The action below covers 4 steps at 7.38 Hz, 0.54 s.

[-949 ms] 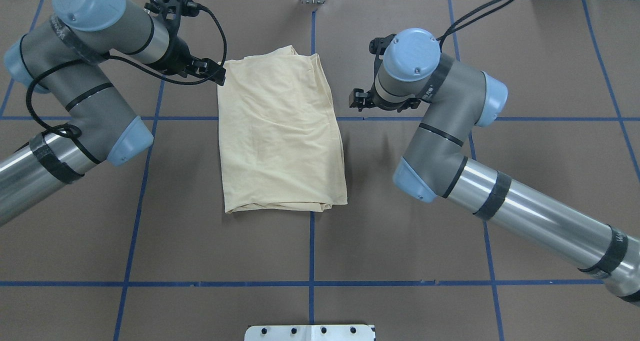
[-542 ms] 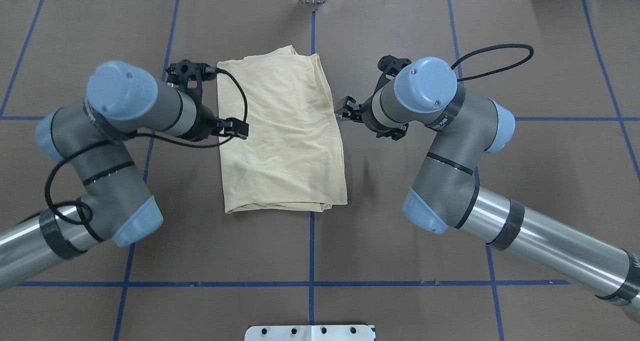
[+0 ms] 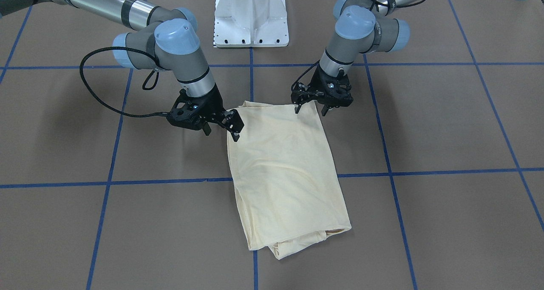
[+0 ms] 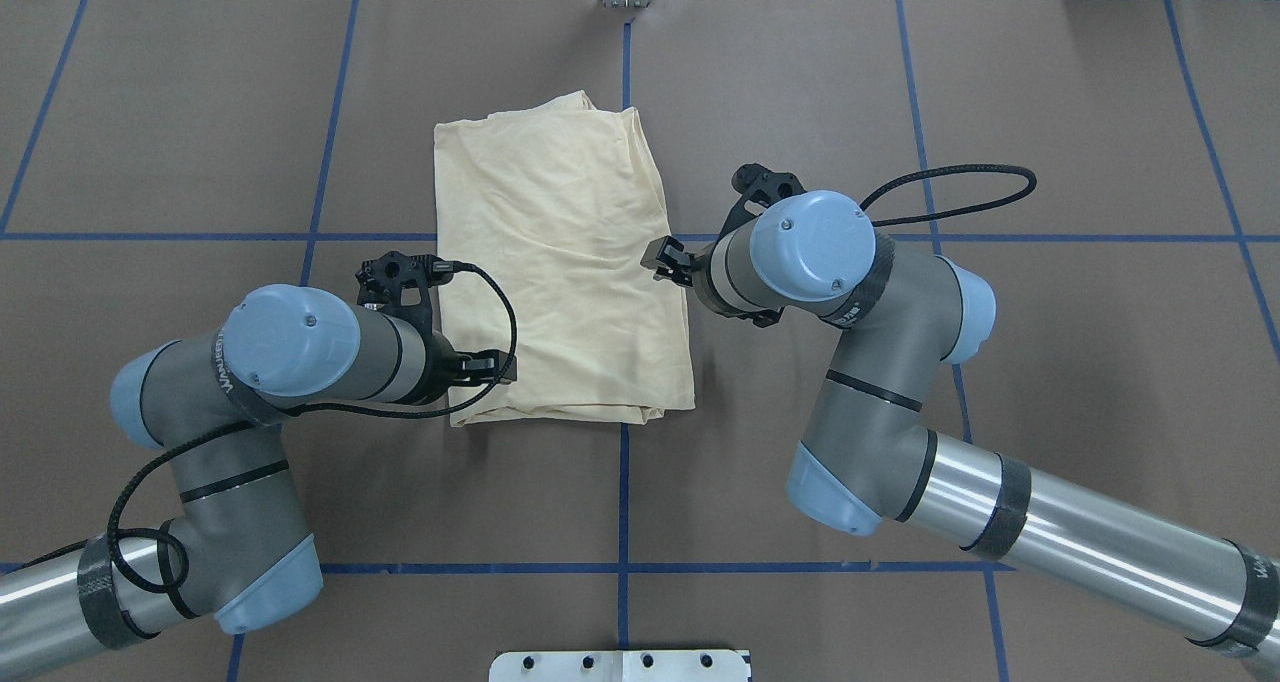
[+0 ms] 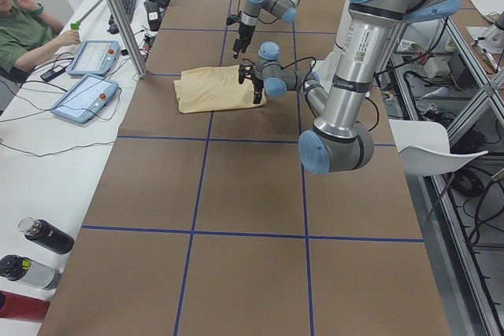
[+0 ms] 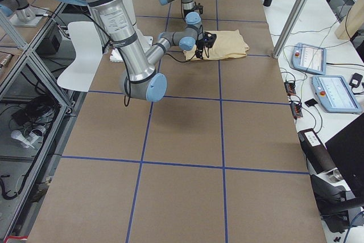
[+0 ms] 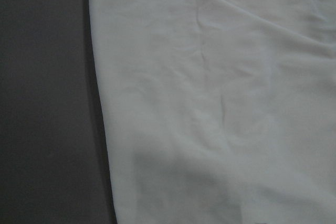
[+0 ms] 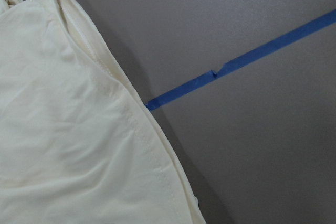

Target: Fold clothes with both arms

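folded t-shirt point(image 4: 560, 262) lies flat on the brown table point(image 4: 900, 412), plain cream side up. it forms a long rectangle running away from the robot. it crosses one cross line of the blue tape grid point(image 4: 800, 567), and the centre tape line passes under it near its right edge. the far end shows loose layered edges.

left gripper point(image 3: 311, 108): at the shirt's near left corner. jaws spread wide, one finger over the cloth edge, the other over bare table. holds nothing. cannot tell whether the tips touch the cloth.

right gripper point(image 3: 222, 132): at the shirt's right side edge, partway along from the near end. jaws also wide apart, one fingertip at the cloth edge, the other over the table. holds nothing.

left wrist camera: cloth fills most of the view, with a strip of table at the left. right wrist camera: a stitched hem runs diagonally, with a tape line beside it.

white pedestal base point(image 3: 250, 18) stands between the two arms.
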Tool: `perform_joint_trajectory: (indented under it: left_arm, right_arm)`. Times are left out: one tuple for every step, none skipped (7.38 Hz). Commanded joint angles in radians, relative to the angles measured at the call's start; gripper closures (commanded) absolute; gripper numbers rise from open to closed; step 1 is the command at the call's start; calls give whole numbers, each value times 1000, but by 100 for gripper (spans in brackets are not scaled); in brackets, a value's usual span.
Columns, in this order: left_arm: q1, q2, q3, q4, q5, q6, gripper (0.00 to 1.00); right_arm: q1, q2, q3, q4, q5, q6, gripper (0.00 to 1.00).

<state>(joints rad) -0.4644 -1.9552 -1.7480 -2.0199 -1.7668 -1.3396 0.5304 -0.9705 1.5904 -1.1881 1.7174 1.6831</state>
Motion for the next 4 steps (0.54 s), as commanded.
perform_joint_trajectory:
  left_arm:
    - [16,4,11,1,0,-16,50]
    - [16,6,15,3,-3,-16,50]
    - [16,6,16,4,-3,-16,42]
    - [15,7,12,7,-5,-16,33]
  right_arm:
    - [-9,-1,0,-1,-10,1,1]
    - [-10,-1,0,-1,-12,1,1]
    - [-12,1,0,-1,-12,1,1]
    - [-13,1,0,-1,-12,1,1]
